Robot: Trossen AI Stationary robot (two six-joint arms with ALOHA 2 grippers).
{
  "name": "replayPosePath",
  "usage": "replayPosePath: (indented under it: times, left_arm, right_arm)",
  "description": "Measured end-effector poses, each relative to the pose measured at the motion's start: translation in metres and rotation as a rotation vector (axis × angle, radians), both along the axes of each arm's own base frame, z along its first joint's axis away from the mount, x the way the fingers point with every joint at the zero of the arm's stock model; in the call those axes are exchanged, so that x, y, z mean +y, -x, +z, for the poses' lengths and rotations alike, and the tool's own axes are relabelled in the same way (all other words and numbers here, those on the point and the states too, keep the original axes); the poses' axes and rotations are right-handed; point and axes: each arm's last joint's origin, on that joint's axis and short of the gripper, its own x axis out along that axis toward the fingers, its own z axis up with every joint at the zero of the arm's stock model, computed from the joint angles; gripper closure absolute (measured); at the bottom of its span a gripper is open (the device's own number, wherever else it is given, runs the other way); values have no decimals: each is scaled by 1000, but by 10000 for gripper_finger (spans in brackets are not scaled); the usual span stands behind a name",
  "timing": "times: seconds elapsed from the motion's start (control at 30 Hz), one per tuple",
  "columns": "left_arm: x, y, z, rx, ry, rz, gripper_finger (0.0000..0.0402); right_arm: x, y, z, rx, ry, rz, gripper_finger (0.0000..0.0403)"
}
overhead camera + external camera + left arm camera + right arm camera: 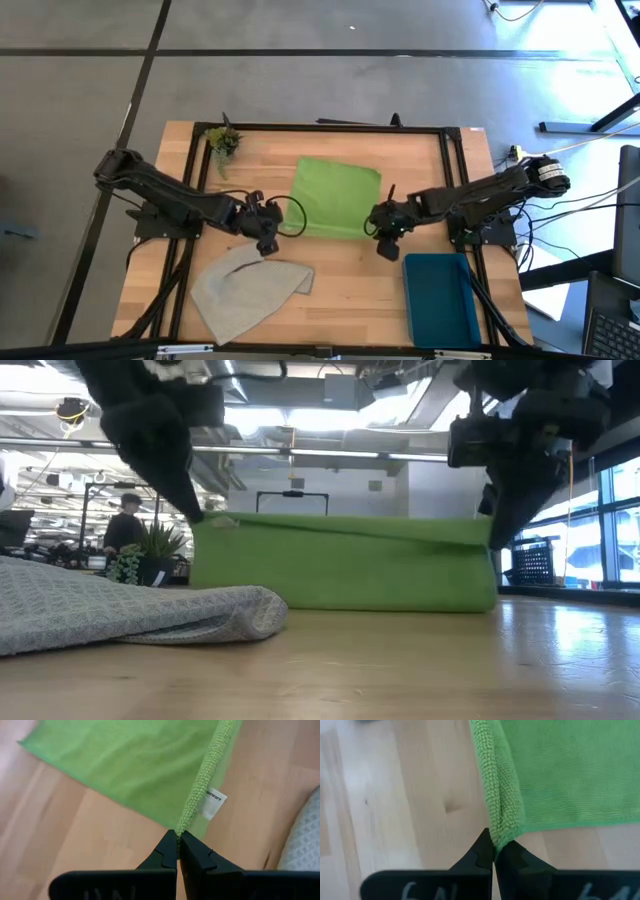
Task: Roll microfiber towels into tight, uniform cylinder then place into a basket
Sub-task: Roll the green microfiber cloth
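The bright lime green microfiber towel [337, 196] is pinched at its near corners by the left pincer [178, 840] and right pincer [493, 846], lifted off the wooden worktop [350, 275]; uneven pulls could skew the roll, probably

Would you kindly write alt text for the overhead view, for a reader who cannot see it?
Two dark robot arms pinch the near edge of a lime green towel at mid-table, the left gripper at its left corner and the right gripper at its right. A grey towel lies crumpled at front left and a teal basket sits front right.
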Motion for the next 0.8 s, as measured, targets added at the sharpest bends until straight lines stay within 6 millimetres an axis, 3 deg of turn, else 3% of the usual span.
replayPosePath:
  times: [0.17, 0.8]
  left_arm:
    - [10, -2, -7, -10, -23, -26, 402]
    - [76, -24, -4, -75, -209, 79, 401]
  right_arm:
    - [-8, 2, -9, -27, 53, -41, 396]
    - [-54, 1, -9, -31, 372, -292, 396]
